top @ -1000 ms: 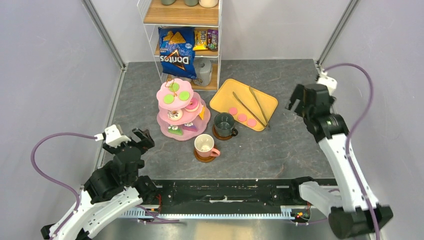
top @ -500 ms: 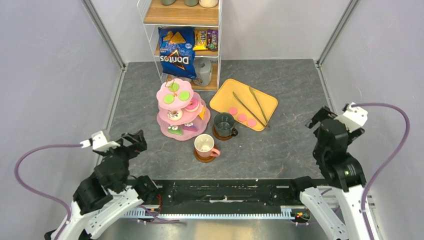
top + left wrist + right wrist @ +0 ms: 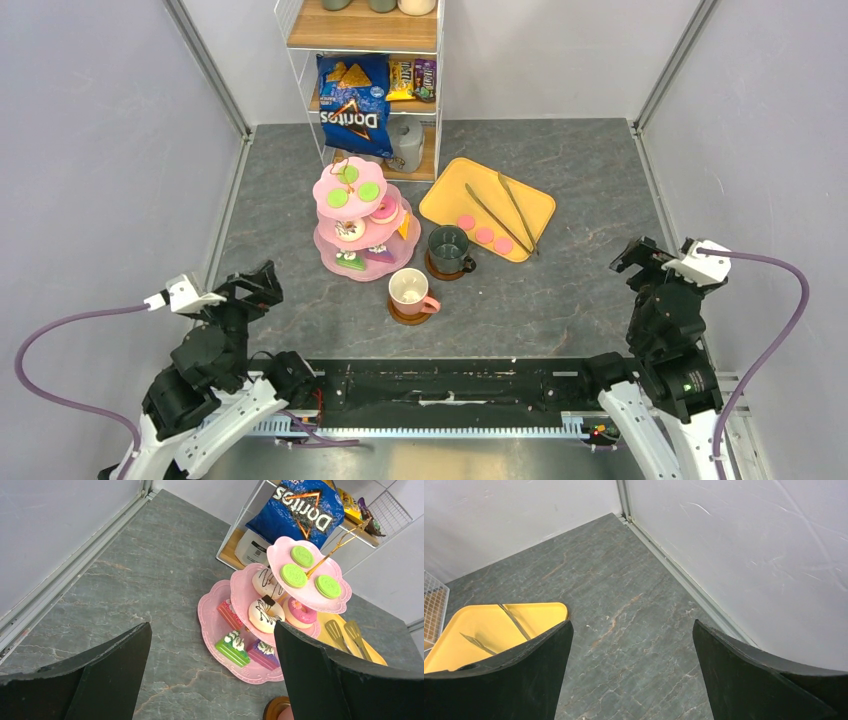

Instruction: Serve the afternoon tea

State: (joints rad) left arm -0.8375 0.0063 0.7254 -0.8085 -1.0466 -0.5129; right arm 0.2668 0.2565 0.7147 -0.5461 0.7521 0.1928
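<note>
Pink mug (image 3: 408, 288), only a sliver in left wrist view

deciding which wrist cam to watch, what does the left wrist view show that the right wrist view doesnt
Only the left wrist view: the pink three-tier stand with green macarons on top, donuts in the middle and cake slices at the bottom, plus the Doritos bag.
Only the right wrist view: a clear view of the far right corner of the table, where two white walls meet.
Both: the yellow tray with the metal tongs, grey tabletop, and an open gripper, the left gripper and right gripper.
</note>
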